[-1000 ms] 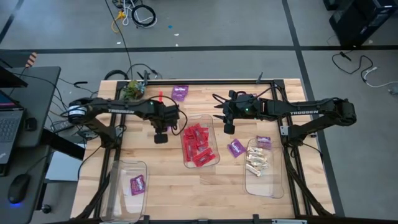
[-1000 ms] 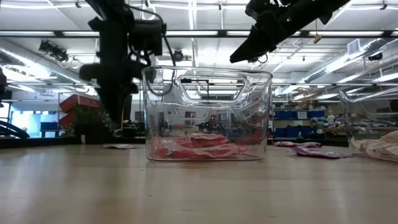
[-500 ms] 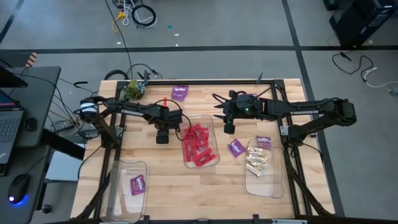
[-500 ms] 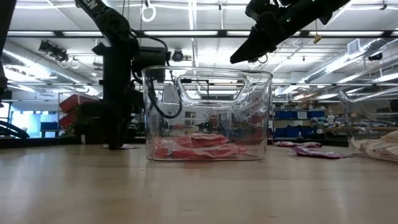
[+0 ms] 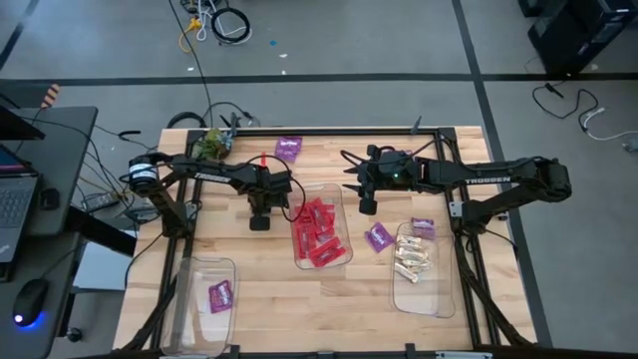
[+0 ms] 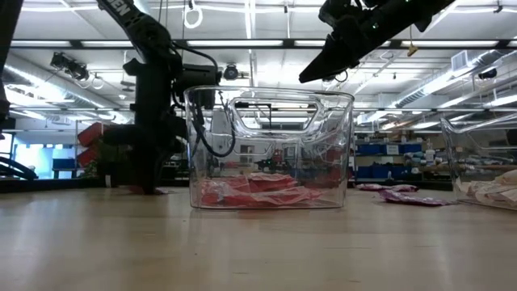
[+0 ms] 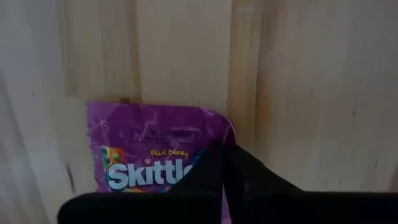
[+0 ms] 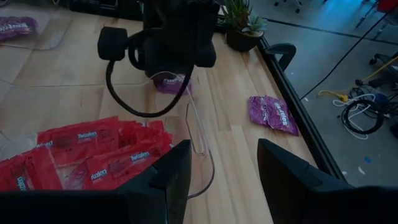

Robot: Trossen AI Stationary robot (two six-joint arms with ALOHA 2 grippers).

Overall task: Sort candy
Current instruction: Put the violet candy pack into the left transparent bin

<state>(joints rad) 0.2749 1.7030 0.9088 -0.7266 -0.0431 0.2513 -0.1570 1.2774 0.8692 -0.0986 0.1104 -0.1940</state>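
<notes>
five purple packets (image 5: 379,237) visible, maybe more.

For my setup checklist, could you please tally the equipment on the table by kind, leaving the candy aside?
Clear bins: 3
Robot arms: 2
Potted plant: 1
Total: 6

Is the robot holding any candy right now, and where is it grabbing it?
Yes. The left gripper is shut on a purple Skittles packet lying on the table, pinching its edge. The right gripper is open above the red candy bin, holding nothing.
</notes>
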